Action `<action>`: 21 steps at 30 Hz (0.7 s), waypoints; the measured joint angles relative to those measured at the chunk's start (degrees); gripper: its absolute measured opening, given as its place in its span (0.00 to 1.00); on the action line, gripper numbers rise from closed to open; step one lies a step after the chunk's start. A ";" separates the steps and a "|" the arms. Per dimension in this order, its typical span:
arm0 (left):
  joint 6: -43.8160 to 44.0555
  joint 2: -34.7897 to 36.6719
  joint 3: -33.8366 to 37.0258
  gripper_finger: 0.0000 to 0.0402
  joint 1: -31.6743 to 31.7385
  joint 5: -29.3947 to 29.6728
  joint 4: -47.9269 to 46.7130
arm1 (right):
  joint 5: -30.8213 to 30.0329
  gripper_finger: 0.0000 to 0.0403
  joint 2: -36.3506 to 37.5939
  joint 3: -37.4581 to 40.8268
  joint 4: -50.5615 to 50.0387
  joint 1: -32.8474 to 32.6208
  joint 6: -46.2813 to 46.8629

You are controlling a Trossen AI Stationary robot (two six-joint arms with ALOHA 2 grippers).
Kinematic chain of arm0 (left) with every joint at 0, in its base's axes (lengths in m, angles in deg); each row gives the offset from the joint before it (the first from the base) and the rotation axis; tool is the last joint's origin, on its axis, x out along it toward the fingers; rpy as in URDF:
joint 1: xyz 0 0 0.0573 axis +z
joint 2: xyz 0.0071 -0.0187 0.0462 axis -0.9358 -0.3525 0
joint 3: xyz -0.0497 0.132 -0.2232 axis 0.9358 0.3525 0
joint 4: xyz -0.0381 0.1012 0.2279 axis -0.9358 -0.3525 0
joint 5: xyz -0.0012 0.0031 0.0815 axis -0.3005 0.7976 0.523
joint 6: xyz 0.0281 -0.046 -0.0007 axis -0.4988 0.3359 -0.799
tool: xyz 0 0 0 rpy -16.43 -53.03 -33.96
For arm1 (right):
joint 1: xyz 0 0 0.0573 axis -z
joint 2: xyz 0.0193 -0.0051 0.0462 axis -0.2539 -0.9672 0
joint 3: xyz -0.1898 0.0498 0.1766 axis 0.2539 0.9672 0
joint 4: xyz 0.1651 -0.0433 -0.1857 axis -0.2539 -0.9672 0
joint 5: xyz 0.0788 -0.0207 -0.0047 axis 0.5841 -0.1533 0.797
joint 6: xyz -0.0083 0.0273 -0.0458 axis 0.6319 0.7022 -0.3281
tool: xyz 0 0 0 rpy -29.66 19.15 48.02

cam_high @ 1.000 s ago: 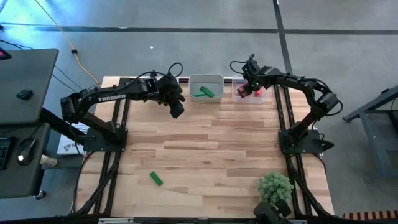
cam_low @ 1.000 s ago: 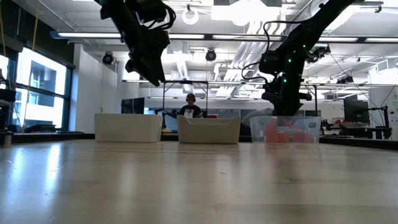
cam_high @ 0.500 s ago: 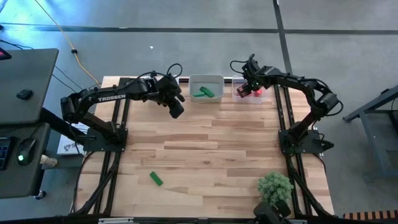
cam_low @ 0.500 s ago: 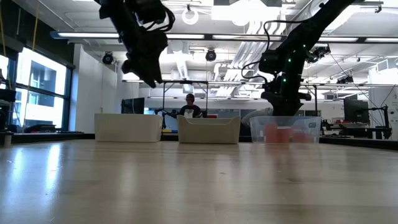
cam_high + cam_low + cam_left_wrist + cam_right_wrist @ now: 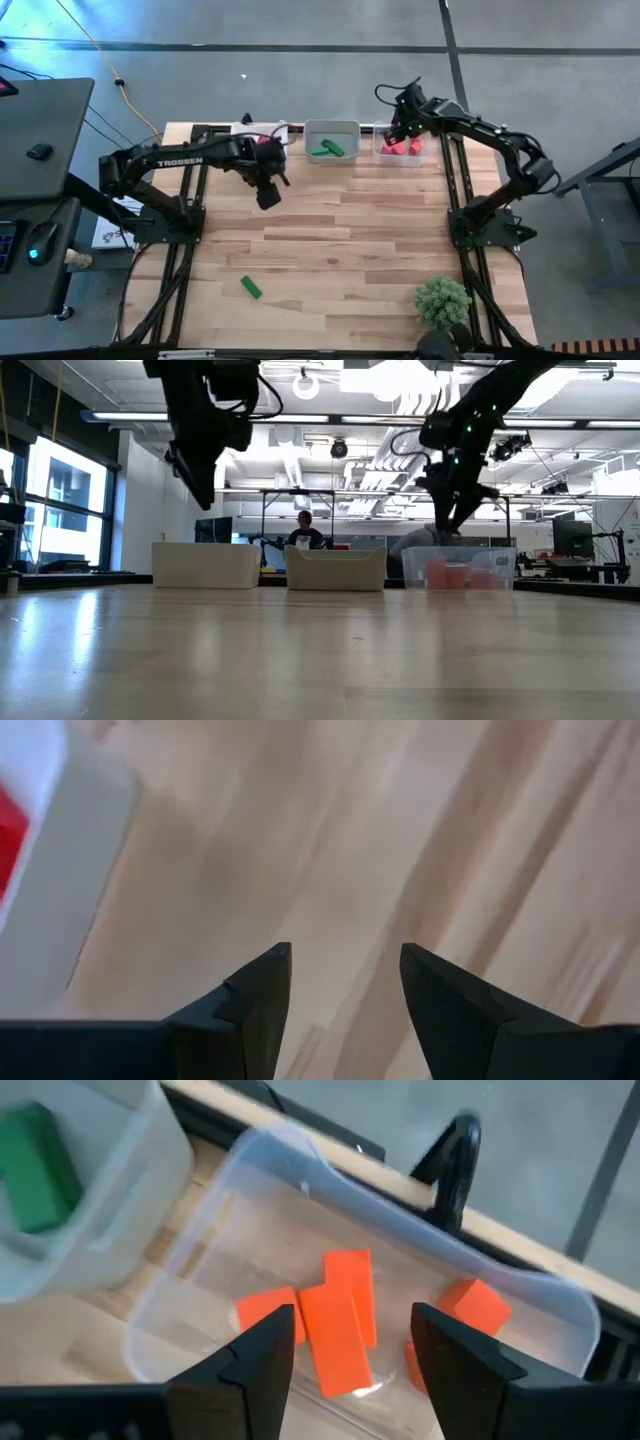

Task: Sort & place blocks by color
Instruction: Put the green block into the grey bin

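A lone green block [image 5: 250, 288] lies flat on the wooden table near the front left. Three bins stand along the far edge. The left white bin [image 5: 246, 129] shows a red block [image 5: 8, 835], the middle bin [image 5: 332, 126] holds green blocks [image 5: 328, 150], and the clear right bin [image 5: 200, 1250] holds several orange-red blocks [image 5: 335, 1325]. My left gripper [image 5: 268, 197] hangs open over bare table in front of the left bin, pointing steeply down. My right gripper [image 5: 350, 1345] hovers open above the clear bin with nothing between its fingers.
A bushy green plant [image 5: 443, 300] stands at the table's near right corner. The black arm frames [image 5: 180, 240] run along both side edges. The wide middle of the table between the bins and the lone green block is bare wood.
My right gripper has risen straight up out of the clear bin. My left gripper has swung from in front of the left bin's right end toward the table's left and near edges, and has tipped to point more steeply down.
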 joint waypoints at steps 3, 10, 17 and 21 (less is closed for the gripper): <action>-2.56 0.00 0.00 0.45 -3.06 -0.02 -0.26 | 0.91 0.47 1.34 -1.22 -0.73 0.00 0.22; -13.68 0.00 0.00 0.45 -10.28 0.00 -0.57 | 4.51 0.47 3.49 -2.09 -1.15 0.00 2.03; -20.91 0.00 0.00 0.45 -18.69 -0.02 -0.94 | 4.61 0.47 3.91 -2.09 -5.20 -0.07 0.15; -20.95 0.00 0.00 0.45 -23.59 0.00 -0.94 | 4.64 0.47 3.91 -2.09 -6.93 -1.15 -0.37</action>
